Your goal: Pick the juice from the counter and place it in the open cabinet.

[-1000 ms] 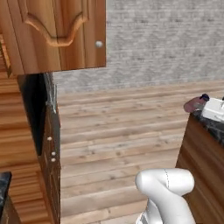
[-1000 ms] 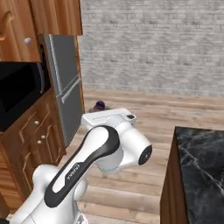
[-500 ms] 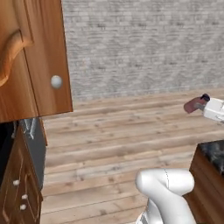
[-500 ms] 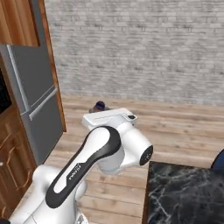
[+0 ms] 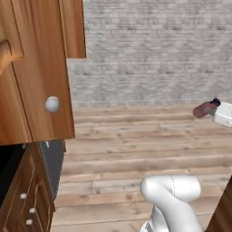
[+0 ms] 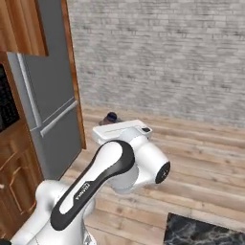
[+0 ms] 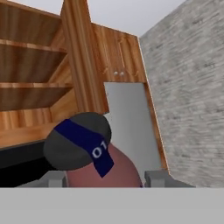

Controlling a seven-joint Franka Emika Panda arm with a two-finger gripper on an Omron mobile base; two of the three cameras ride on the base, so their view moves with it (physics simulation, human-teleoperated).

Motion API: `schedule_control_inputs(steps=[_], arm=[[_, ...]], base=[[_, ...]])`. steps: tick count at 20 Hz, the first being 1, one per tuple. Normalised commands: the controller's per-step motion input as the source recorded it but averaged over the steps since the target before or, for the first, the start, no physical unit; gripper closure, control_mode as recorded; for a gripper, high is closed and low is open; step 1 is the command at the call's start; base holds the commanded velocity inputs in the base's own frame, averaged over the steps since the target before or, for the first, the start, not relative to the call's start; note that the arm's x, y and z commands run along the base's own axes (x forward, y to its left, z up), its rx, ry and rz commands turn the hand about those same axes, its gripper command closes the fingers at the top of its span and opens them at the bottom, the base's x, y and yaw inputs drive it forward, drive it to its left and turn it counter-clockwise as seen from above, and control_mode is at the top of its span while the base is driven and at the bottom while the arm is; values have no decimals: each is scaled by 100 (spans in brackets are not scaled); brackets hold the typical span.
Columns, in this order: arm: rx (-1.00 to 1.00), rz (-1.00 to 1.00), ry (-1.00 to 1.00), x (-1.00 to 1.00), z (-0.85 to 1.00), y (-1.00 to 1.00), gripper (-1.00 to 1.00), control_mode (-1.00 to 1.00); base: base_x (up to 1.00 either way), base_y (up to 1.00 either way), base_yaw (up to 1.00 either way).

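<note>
Juice: small round-bodied bottle, smooth reddish-brown, domed dark cap crossed by a dark blue band reading "01". Pinched between the gripper's two grey fingertips, lifted in the air; long axis runs along the hand, cap pointing away from the open cabinet. Open cabinet: orange-brown grained wood, bare plank shelves, door with round silver knob. Beside the cabinet, a flat grey refrigerator. Rear wall: pale grey brick.
</note>
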Motion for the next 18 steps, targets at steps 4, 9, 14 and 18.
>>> schedule_control_inputs(steps=[4,9,14,18], arm=[[0,0,0,0,0,0,100,100],[0,0,0,0,0,0,100,100],[0,0,0,0,0,0,100,100],[0,0,0,0,0,0,100,100]], base=[[-63,-34,49],[-61,-33,52],[-46,-38,56],[-21,-13,56]])
